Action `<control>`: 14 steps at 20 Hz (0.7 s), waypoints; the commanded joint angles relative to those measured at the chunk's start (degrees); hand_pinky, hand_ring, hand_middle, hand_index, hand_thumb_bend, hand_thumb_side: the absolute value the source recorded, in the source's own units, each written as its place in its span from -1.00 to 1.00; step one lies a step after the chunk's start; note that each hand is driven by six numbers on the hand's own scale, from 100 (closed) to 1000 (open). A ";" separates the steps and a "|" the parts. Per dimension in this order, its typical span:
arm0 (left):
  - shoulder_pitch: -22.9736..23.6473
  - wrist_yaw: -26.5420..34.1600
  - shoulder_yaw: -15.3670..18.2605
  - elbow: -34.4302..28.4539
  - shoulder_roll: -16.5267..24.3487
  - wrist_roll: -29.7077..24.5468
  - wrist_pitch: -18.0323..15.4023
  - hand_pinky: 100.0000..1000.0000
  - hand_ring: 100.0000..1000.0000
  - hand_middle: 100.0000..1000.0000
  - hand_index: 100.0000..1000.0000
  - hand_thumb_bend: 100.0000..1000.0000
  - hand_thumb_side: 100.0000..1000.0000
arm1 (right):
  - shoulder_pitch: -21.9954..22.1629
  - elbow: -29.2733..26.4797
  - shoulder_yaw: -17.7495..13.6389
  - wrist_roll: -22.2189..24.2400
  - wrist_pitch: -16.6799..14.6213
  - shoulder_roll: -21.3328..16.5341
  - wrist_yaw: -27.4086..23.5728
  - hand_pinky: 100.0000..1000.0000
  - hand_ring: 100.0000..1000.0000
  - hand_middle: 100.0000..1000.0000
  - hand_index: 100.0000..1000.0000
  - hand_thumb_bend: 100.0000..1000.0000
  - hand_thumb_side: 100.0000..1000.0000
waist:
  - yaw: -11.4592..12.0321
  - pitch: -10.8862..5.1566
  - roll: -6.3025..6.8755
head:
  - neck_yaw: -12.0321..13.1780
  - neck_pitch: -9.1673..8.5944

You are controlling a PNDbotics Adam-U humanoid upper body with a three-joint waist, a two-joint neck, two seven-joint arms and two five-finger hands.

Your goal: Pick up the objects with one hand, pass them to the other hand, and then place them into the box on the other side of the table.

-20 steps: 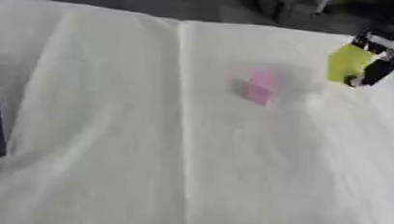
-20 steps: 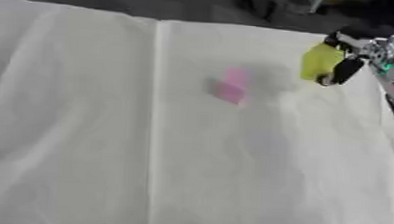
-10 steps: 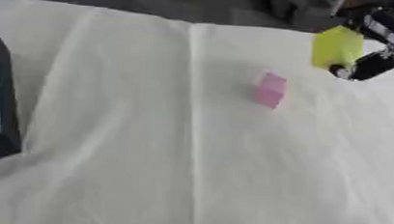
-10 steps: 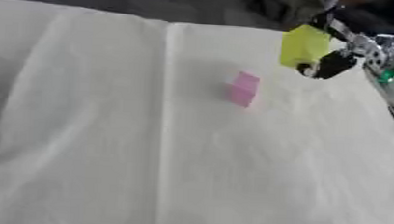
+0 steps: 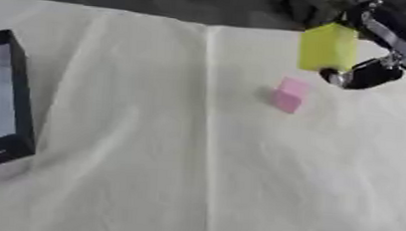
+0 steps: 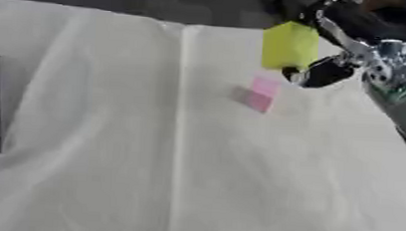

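A yellow block (image 5: 328, 47) hangs in the air above the far right of the table, pinched by my right hand (image 6: 327, 71), whose dark thumb curls under its lower right corner. A small pink block (image 5: 288, 94) lies on the white cloth just below and left of the yellow one, apart from the hand. A black box (image 5: 20, 103) with a grey inside sits at the left edge of the table. My left hand shows in neither view.
The white cloth (image 5: 195, 177) covers the table, with a long crease running down its middle. My right forearm (image 6: 399, 93) comes in from the upper right. Dark shapes lie beyond the far edge.
My right hand has carried the yellow block up and to the left, above the pink block. The camera has shifted, bringing the black box further into view at the left.
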 commanded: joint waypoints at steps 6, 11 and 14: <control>-3.11 0.88 -3.41 -1.00 2.43 -8.35 3.23 0.58 0.49 0.57 0.77 -0.61 0.78 | -3.19 -1.69 2.67 -5.45 -1.83 2.04 -4.09 0.45 0.07 -0.40 -0.34 -0.64 -1.00 | -0.04 -1.50 0.55 | 2.03 -0.87; -3.47 1.82 -5.21 -1.00 2.57 -12.78 3.29 0.59 0.50 0.57 0.78 -0.61 0.77 | -3.65 -1.69 3.97 -10.27 -5.80 3.39 -8.04 0.44 0.06 -0.41 -0.36 -0.76 -1.00 | 0.01 -1.32 0.64 | 3.37 -1.20; -4.13 1.90 -6.90 -1.00 2.90 -15.28 4.12 0.59 0.50 0.57 0.78 -0.60 0.78 | -4.12 -1.69 5.15 -11.83 -8.32 4.20 -9.11 0.43 0.06 -0.41 -0.36 -0.81 -1.00 | 0.02 -1.30 0.73 | 4.03 -1.37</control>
